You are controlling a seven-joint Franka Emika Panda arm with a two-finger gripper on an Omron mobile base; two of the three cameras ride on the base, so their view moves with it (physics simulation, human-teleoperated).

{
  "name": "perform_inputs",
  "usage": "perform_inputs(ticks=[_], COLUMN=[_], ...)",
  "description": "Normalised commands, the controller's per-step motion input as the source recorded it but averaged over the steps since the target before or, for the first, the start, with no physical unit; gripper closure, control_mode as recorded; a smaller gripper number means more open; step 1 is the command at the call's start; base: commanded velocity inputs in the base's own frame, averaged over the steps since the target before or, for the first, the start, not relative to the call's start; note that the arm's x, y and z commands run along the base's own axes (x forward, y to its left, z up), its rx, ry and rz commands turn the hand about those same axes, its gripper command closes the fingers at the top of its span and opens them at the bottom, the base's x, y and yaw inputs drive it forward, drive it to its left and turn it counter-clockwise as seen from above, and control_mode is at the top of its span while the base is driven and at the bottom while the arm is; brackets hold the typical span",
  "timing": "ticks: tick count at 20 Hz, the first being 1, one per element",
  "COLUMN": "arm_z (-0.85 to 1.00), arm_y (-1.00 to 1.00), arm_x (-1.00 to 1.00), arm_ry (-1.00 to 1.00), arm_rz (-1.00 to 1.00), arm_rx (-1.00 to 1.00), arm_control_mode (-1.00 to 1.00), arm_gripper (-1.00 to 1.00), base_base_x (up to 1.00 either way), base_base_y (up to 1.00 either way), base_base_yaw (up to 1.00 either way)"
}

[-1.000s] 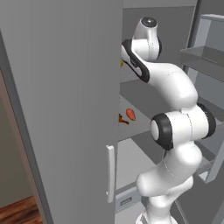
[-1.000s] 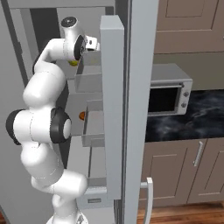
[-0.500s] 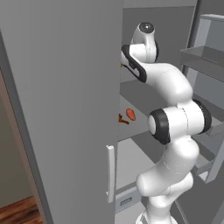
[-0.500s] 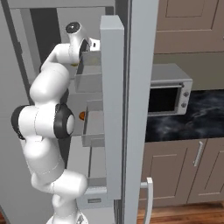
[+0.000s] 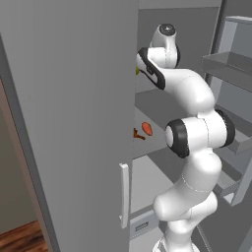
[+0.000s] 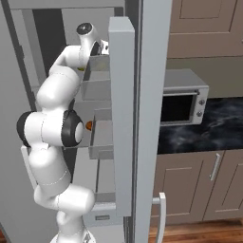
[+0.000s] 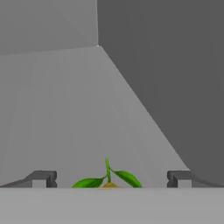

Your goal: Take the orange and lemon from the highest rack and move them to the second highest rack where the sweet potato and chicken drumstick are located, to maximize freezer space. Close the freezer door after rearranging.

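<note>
the open freezer door filled the left half of the left base view, its pale handle low near the frame's centre, while a second door stood edge-on down the middle of the right base view. the white arm rose from the lower right of the left base view and bent up and back toward the upper centre, its wrist reaching past the door's edge onto the highest rack. in the right base view the same arm climbed from the lower left to the upper left, beside the grey door bins. a microwave sat at centre right of that view above a dark marbled counter and brown cabinets.

on the second highest rack, at mid-frame in the left base view, lay the reddish sweet potato with what appeared to be the chicken drumstick just beside it, half hidden by the door's edge. a sliver of yellow at the door's edge near the wrist may have been the lemon.

in the hand view, the gripper stood spread wide, its dark fingertips at lower left and lower right, touching nothing. between them, at bottom centre, the orange showed as a thin rim topped by a green stem and two leaves, resting on the grey shelf floor.
</note>
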Motion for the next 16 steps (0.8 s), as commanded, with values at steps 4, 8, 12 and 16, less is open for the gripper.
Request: perform_inputs(ticks=[4,8,12,16], arm_z=[-0.36,-0.32,-0.36,-0.44], arm_y=[-0.18,-0.04,0.0,0.0], arm_x=[-0.03,0.0,0.0,-0.05], arm_ry=[0.0,0.0,0.0,0.0], arm_rz=[0.0,0.0,0.0,0.0], arm_rx=[0.0,0.0,0.0,0.0], arm_control_mode=[-1.0,-1.0,-1.0,-1.0], arm_gripper=[-1.0,-1.0,-1.0,-1.0], base_base_x=[0.0,0.0,0.0,0.0], base_base_y=[0.0,0.0,0.0,0.0], base_base_yaw=[0.0,0.0,0.0,0.0])
